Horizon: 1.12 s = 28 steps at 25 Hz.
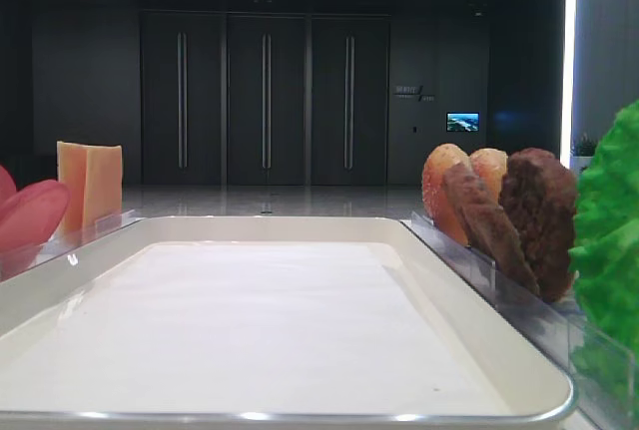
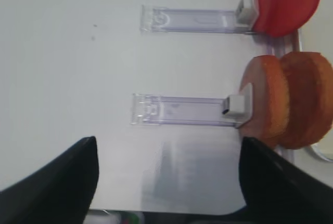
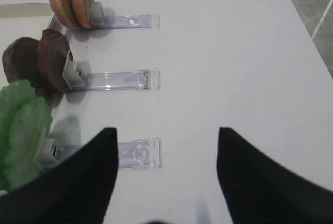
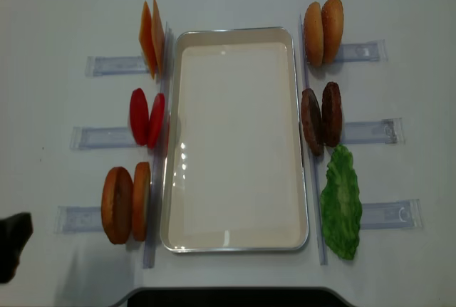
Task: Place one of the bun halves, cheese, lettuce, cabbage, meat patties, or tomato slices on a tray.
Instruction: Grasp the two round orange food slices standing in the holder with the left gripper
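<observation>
The white tray (image 4: 235, 143) lies empty mid-table. Standing in clear holders on its left are cheese (image 4: 151, 36), tomato slices (image 4: 146, 117) and bun halves (image 4: 126, 204). On its right stand more bun halves (image 4: 323, 31), meat patties (image 4: 321, 120) and lettuce (image 4: 340, 204). Cabbage is out of view. My left gripper (image 2: 169, 167) is open and empty, hovering left of the near bun halves (image 2: 289, 107); only its dark tip (image 4: 13, 243) shows from above. My right gripper (image 3: 166, 146) is open and empty over bare table, right of the lettuce (image 3: 21, 130).
Narrow clear holders (image 4: 370, 132) stick out sideways from each food pair on both sides of the tray. One holder (image 2: 182, 109) lies just ahead of the left jaws, another (image 3: 138, 154) by the right gripper's left finger. The table's right edge (image 3: 312, 42) is close.
</observation>
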Motion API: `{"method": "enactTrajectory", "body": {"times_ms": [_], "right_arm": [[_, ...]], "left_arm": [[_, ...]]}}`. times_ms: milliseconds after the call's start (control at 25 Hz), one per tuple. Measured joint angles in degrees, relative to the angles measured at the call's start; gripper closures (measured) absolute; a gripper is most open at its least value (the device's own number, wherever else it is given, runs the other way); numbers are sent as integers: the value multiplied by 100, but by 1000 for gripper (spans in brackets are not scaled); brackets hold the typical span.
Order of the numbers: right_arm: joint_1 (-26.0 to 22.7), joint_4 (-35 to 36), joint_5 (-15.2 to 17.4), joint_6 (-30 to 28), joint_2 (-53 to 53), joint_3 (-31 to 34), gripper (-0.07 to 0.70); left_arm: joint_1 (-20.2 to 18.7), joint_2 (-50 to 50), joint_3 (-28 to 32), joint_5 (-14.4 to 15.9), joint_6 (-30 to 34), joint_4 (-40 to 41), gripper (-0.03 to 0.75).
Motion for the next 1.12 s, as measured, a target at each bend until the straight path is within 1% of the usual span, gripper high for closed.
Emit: {"method": "enactTrajectory", "body": {"times_ms": [80, 160, 240, 320, 440, 520, 720, 800, 840, 880, 1000, 1080, 1120], "right_arm": [[0, 0, 0, 0, 0, 0, 230], [0, 0, 0, 0, 0, 0, 230], [0, 0, 0, 0, 0, 0, 230], [0, 0, 0, 0, 0, 0, 230], [0, 0, 0, 0, 0, 0, 230], [0, 0, 0, 0, 0, 0, 230], [0, 0, 0, 0, 0, 0, 230], [0, 0, 0, 0, 0, 0, 230], [0, 0, 0, 0, 0, 0, 230], [0, 0, 0, 0, 0, 0, 230], [0, 0, 0, 0, 0, 0, 230], [0, 0, 0, 0, 0, 0, 230], [0, 0, 0, 0, 0, 0, 230]], "left_arm": [[0, 1078, -325, -192, -18, -268, 74], [0, 2215, -757, -227, -18, -385, 77], [0, 3074, -1111, -228, -43, -322, 82], [0, 3681, -1314, -289, -170, -268, 88], [0, 4003, -1392, -547, -284, -433, 99], [0, 4053, -1398, -641, -324, -674, 103], [0, 4090, -1398, -682, -524, -1280, 113], [-83, 4090, -1398, -671, -643, -1381, 123], [-192, 4090, -1403, -665, -794, -1294, 131], [-393, 4090, -1410, -659, -1000, -1120, 139], [-1189, 4154, -1520, -665, -1780, -479, 151], [-1725, 4294, -1657, -683, -2222, -222, 153], [-1921, 4395, -1746, -683, -2430, -133, 154]]}}
